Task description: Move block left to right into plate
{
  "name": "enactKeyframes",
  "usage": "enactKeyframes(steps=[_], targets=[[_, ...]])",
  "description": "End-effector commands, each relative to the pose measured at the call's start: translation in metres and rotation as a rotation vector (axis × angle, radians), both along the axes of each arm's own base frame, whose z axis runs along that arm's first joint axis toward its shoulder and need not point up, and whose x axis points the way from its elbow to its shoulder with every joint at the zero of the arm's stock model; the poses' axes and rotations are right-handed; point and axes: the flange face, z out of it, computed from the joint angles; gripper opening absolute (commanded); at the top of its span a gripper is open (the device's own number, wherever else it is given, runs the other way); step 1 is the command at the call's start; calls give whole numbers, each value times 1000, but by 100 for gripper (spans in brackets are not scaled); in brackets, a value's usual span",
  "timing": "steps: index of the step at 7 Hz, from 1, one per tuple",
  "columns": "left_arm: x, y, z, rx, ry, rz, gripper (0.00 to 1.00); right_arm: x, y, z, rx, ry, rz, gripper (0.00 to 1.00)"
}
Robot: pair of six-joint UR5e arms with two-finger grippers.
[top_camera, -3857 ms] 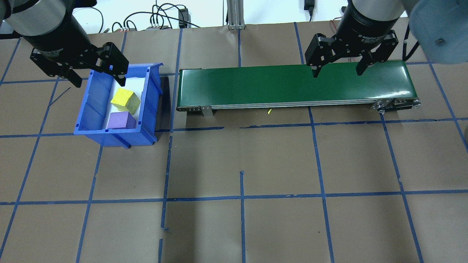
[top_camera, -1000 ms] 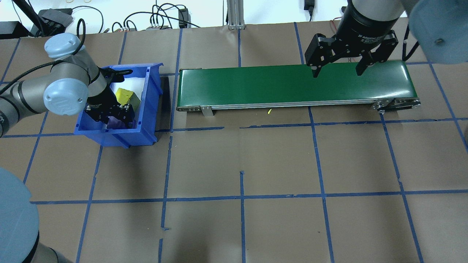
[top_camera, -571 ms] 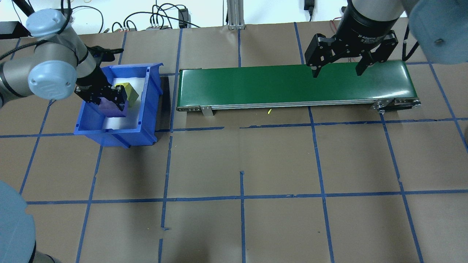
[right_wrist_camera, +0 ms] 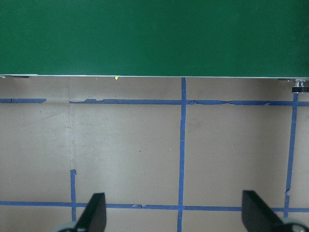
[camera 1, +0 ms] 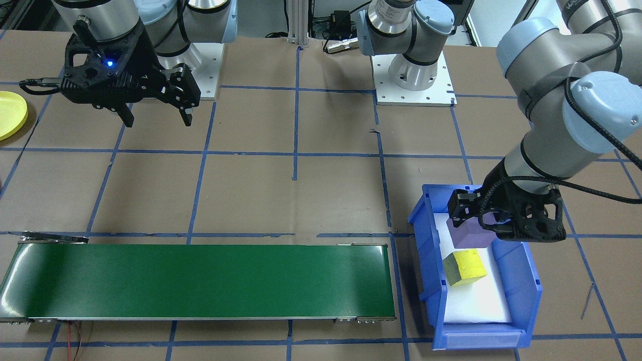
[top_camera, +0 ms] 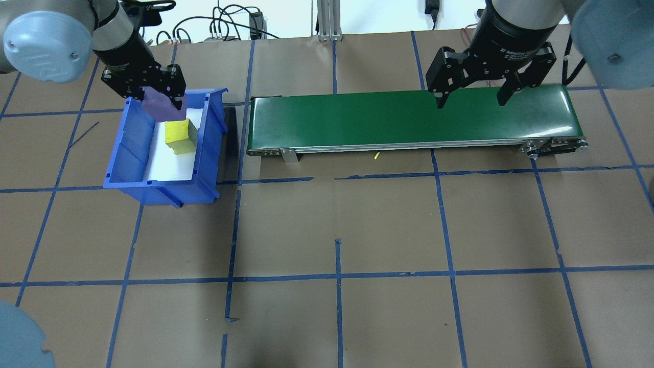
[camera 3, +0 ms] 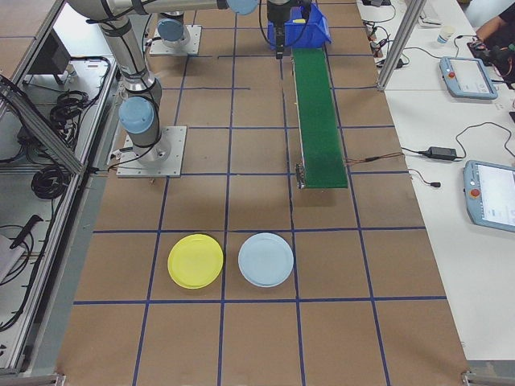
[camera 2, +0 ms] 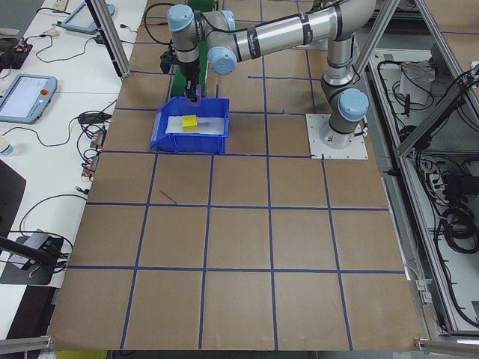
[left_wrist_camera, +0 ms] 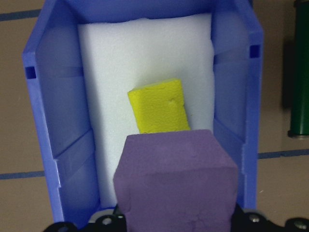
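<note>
Clamped jaws first: your left gripper [top_camera: 160, 99] has its fingers closed on the purple block [top_camera: 158, 103], which hangs in the air above the far end of the blue bin [top_camera: 207, 148], clear of the white foam liner [left_wrist_camera: 145, 58]. From the left wrist camera you see the purple block [left_wrist_camera: 176, 181] filling the lower part of the picture between the finger bases, and straight beneath and just ahead of the jaws the yellow block [left_wrist_camera: 159, 106] lies on the liner, apart from the held one. In the front-facing view the left gripper [camera 1: 494, 223] sits over the bin's end nearest the robot, with the purple block [camera 1: 471, 234] just above the yellow block [camera 1: 464, 267]. Your right gripper [top_camera: 470, 99] holds nothing: its jaws stand wide apart above the bare table beside the right-hand part of the green conveyor belt [top_camera: 357, 120], the fingers pointing down at the table top without touching it. That belt runs sideways from beside the bin toward the right gripper. The yellow plate [camera 3: 195, 260] lies flat on the table well beyond the right gripper, past the belt's end, with a light blue plate [camera 3: 265, 259] just beside it; you can also catch the yellow plate's edge [camera 1: 10, 120] in the front-facing view, to the outer side of the right gripper [camera 1: 155, 115].
</note>
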Motion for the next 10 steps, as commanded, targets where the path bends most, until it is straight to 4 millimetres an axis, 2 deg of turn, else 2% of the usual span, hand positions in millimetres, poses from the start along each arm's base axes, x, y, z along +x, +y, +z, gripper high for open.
enactKeyframes(steps=[1, 3, 4, 5, 6, 7, 8, 9, 10], targets=[[-70, -9, -10, -55, 24, -66, 19, -1, 0, 0, 1, 1, -2, 100], [-113, -42, -69, -126, 4, -63, 22, 0, 0, -1, 2, 0, 0, 100], [-141, -43, -93, -116, 6, -102, 22, -1, 0, -1, 2, 2, 0, 100], [-152, -43, -112, -96, 4, -118, 22, -3, -1, -2, 4, 3, -2, 100], [-153, -42, -120, -117, 8, -132, 33, -3, 0, -5, 10, 4, -2, 100], [-154, -38, -130, -101, 7, -132, 37, -3, 0, -7, 13, 2, -3, 100], [-154, -36, -144, -90, 11, -131, 79, -3, 0, -7, 13, 2, -3, 100], [-156, -33, -148, -100, 15, -133, 95, -3, 0, -7, 13, 2, -3, 100], [-161, -28, -128, -130, 19, -136, 100, -3, 0, -7, 13, 2, -6, 100]])
